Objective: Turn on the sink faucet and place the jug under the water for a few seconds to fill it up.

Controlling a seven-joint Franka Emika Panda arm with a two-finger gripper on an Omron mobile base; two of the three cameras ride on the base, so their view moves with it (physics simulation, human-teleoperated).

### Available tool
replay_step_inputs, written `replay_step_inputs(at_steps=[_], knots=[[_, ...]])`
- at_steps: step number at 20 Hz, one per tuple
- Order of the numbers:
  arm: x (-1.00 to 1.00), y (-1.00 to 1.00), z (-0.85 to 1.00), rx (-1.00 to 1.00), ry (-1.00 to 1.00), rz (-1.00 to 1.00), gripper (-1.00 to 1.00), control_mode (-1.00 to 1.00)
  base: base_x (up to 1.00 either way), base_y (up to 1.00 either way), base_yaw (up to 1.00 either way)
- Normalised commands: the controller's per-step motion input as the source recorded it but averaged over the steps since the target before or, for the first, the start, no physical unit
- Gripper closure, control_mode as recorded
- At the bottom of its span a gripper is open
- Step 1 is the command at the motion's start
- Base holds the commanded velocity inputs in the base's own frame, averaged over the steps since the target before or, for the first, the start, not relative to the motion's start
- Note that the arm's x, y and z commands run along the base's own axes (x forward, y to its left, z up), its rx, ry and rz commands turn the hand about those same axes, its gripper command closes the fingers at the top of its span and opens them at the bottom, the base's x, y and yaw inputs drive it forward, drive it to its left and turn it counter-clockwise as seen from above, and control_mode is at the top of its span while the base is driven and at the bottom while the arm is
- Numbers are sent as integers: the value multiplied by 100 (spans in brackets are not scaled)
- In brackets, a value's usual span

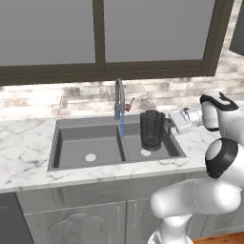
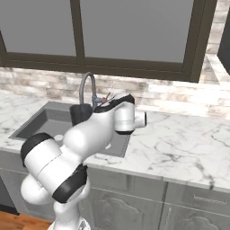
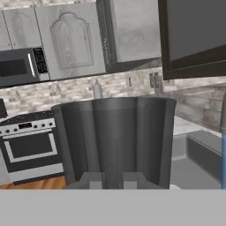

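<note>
With the water (image 1: 122, 127) already running from the faucet (image 1: 118, 97), the fingers (image 3: 112, 180) are clamped on the jug (image 1: 151, 127), held over the sink's (image 1: 71, 145) right bowl just beside the stream, so next comes sliding it under.

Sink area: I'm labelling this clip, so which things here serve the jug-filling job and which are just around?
Job:
dark grey double-bowl sink
tall slim grey metal faucet
thin light-blue water stream
dark grey-black cylindrical jug
gripper, shut on the jug

Just around:
white marble counter
microwave
stove
</note>
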Motion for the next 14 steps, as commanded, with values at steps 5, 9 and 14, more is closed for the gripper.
replay_step_inputs(at_steps=[5, 9, 14], knots=[[6, 0, -16, 0, 0, 0, 100, -100, 0, 0, 0], [21, 3, -19, 0, 0, 0, 100, -100, 0, 0, 0], [30, 15, -27, 0, 0, 0, 100, -100, 0, 0, 0]])
